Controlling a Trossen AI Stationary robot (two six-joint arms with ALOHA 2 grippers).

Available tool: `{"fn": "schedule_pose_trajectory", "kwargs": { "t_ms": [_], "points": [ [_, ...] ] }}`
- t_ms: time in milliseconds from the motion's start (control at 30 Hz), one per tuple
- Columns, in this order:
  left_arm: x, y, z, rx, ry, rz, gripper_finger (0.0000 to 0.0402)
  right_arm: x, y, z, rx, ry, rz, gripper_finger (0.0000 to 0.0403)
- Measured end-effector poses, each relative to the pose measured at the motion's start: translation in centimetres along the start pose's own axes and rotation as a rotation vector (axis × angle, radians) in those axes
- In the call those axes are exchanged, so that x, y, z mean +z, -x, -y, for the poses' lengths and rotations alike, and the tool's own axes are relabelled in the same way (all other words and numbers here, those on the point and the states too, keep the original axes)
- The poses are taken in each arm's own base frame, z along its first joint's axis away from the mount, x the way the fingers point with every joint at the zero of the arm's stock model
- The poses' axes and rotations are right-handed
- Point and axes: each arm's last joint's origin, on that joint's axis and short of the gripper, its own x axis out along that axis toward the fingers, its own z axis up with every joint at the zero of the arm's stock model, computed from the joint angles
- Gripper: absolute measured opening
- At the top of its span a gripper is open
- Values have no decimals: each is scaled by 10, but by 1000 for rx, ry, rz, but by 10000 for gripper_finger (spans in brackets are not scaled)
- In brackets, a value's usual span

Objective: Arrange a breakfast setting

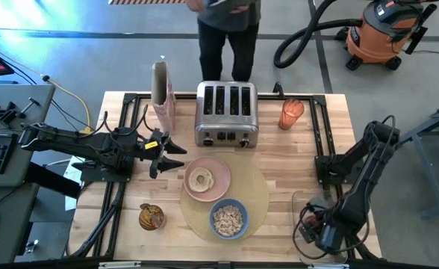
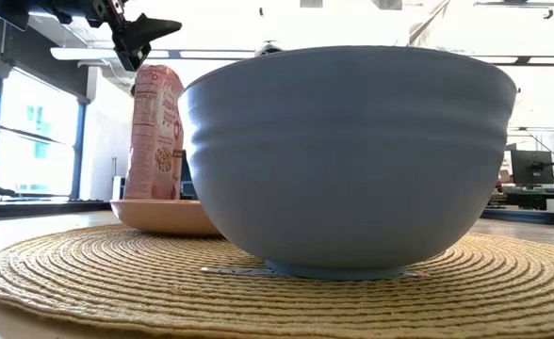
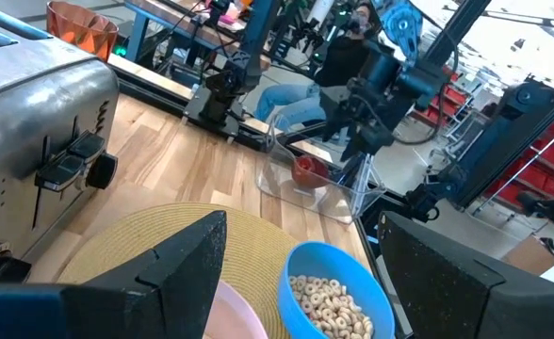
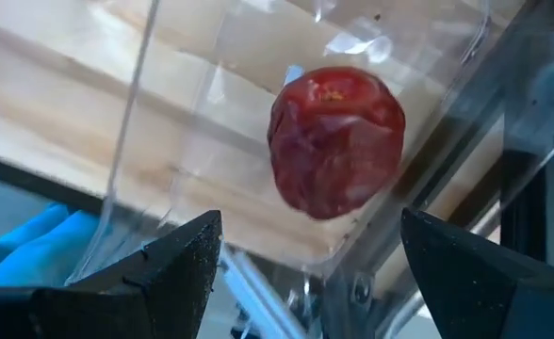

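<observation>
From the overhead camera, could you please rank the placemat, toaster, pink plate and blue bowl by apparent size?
1. Placemat, clearly the widest.
2. Toaster.
3. Pink plate.
4. Blue bowl, only slightly smaller than the plate.

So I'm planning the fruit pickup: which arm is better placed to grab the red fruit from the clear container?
The right arm. Its open pincer hangs directly over the red fruit inside the clear container at the table's right front. The left pincer is open too, but sits beside the pink plate, far across the table.
</observation>
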Motion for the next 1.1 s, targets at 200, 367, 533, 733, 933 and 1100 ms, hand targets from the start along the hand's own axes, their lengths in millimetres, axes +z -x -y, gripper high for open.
{"fn": "schedule_pose_trajectory", "kwargs": {
  "t_ms": [200,367,533,733,933,1100],
  "points": [
    [0,0,0,-5,0,-3,266,-3,-20,-8,-65,-8,46,307],
    [0,0,1,-25,8,-12,266,-5,-33,-12,-115,-13,63,307],
    [0,0,1,-27,9,-13,266,-8,-45,-16,-147,-14,76,307],
    [0,0,1,-27,10,-13,266,-13,-60,-16,-200,-30,88,307],
    [0,0,1,-28,25,-12,266,-15,-67,-18,-209,-63,106,307],
    [0,0,1,-28,36,-12,266,-16,-75,-20,-227,-57,118,307]
  ]
}}
